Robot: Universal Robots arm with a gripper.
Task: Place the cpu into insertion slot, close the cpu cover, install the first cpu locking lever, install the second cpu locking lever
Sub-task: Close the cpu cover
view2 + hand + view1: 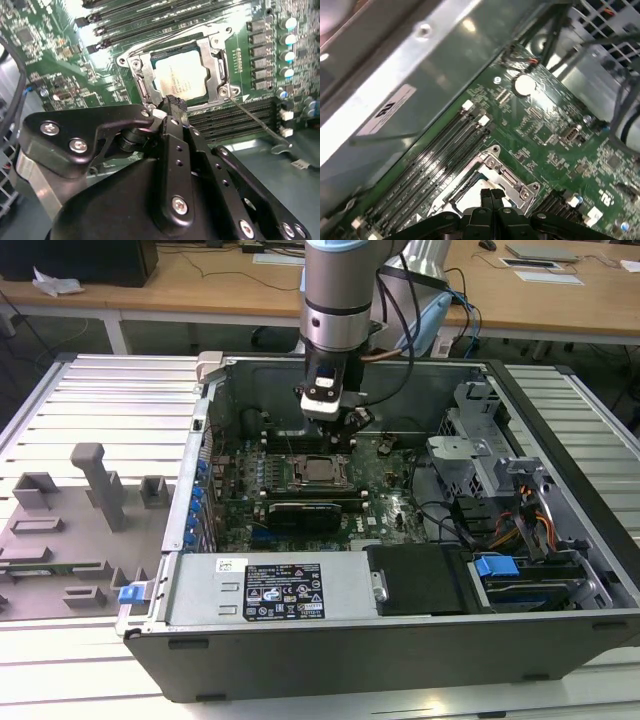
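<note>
Second wrist view showed the claw (172,102) pinched shut on nothing, tip at the socket (134,64) edge; the chip (182,75) lay seated under its cover (212,52). Pressing the thin lever (252,117) probably needed a steady, square push.

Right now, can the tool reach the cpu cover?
Probably yes. The tool hangs right by the cover, which lies flat over the cpu; nothing stands between them, and the case is open above.
</note>
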